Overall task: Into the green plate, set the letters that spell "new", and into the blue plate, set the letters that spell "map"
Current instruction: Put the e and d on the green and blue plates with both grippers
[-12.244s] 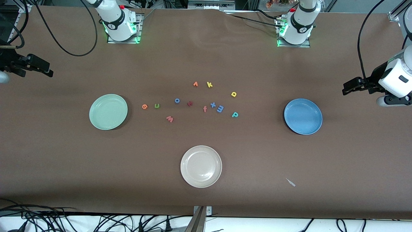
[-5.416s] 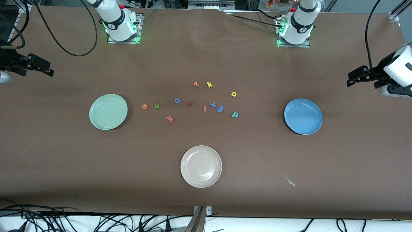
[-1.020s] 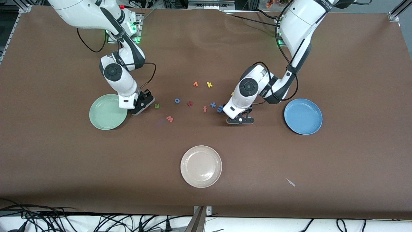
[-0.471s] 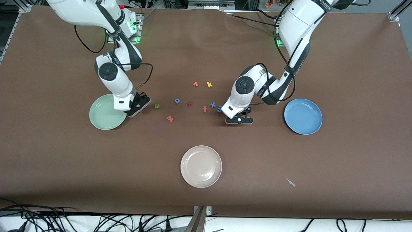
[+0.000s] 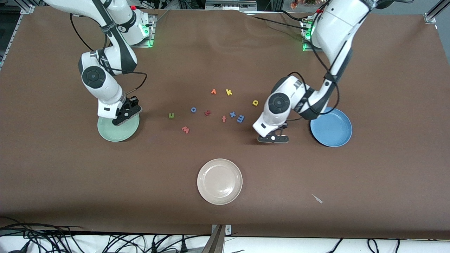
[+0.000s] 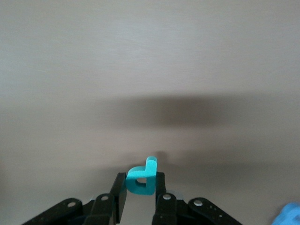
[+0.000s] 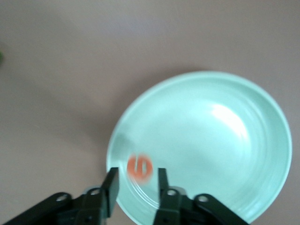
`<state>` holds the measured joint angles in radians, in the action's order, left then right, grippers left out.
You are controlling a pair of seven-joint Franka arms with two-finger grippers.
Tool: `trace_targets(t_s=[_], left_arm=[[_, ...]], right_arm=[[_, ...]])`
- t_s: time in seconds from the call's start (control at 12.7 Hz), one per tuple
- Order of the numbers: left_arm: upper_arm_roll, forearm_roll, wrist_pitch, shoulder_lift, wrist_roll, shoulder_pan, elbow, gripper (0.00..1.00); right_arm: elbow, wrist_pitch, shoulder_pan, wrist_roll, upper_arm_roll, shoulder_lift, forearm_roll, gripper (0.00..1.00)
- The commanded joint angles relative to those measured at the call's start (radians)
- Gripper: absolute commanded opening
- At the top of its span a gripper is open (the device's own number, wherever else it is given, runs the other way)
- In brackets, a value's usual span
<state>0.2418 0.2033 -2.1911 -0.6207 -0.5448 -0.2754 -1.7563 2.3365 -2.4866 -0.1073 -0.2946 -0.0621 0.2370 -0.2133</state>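
Teal p (image 6: pixel 142 179) aloft, near blue plate (image 5: pixel 338 135) rim

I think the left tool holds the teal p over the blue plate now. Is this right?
Not quite. The left tool does hold the teal p, but it is over bare table beside the blue plate, not over it. The front view shows this; in the left wrist view only brown table lies under the p.

Robot lab: bolted arms, cabling

The green plate (image 7: pixel 225 117) is smooth and glossy, while the brown table (image 5: pixel 386 168) covering looks matt.
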Motion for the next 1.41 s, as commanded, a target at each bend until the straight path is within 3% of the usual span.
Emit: trace_targets(t_s=[0.0,0.16,0.39,0.55,0.71,0.78,0.86,0.94,1.1,1.33], left_arm=[[0.016,-0.039,0.178,0.081,0.219,0.094,-0.015,0.04],[0.014,-0.039,0.255,0.12,0.429,0.178,-0.034,0.04],[0.014,-0.006,0.268,0.165,0.639,0.283,-0.113,0.04],[0.016,0.014,0.188,0.203,0.71,0.338,-0.19,0.05],[0.014,0.015,0.043,0.229,0.714,0.361,-0.29,0.13],[0.014,0.016,0.012,0.239,0.712,0.372,-0.314,0.43],[0.014,0.015,0.022,0.242,0.714,0.372,-0.312,0.99],[0.016,-0.002,0.057,0.245,0.698,0.372,-0.296,1.0],[0.019,-0.034,0.138,0.246,0.66,0.368,-0.235,1.0],[0.143,-0.126,0.11,0.266,0.436,0.367,-0.25,1.0]], right_arm=[[0.001,0.023,-0.003,0.017,-0.002,-0.014,-0.008,1.0],[-0.064,0.128,-0.003,0.163,-0.102,-0.022,0.0,0.99],[-0.117,0.169,-0.022,0.451,-0.18,0.007,0.006,0.99],[-0.115,0.147,-0.041,0.724,-0.234,0.033,0.005,0.97],[-0.115,0.053,-0.071,0.885,-0.246,0.083,0.006,0.86],[-0.115,0.008,-0.074,0.925,-0.246,0.111,0.006,0.77],[-0.115,-0.024,-0.077,0.945,-0.246,0.133,0.006,0.68],[-0.115,-0.041,-0.077,0.945,-0.246,0.14,0.005,0.61],[-0.115,-0.06,-0.08,0.943,-0.245,0.15,-0.005,0.6],[-0.111,-0.107,-0.08,0.95,-0.245,0.185,-0.003,0.58]])
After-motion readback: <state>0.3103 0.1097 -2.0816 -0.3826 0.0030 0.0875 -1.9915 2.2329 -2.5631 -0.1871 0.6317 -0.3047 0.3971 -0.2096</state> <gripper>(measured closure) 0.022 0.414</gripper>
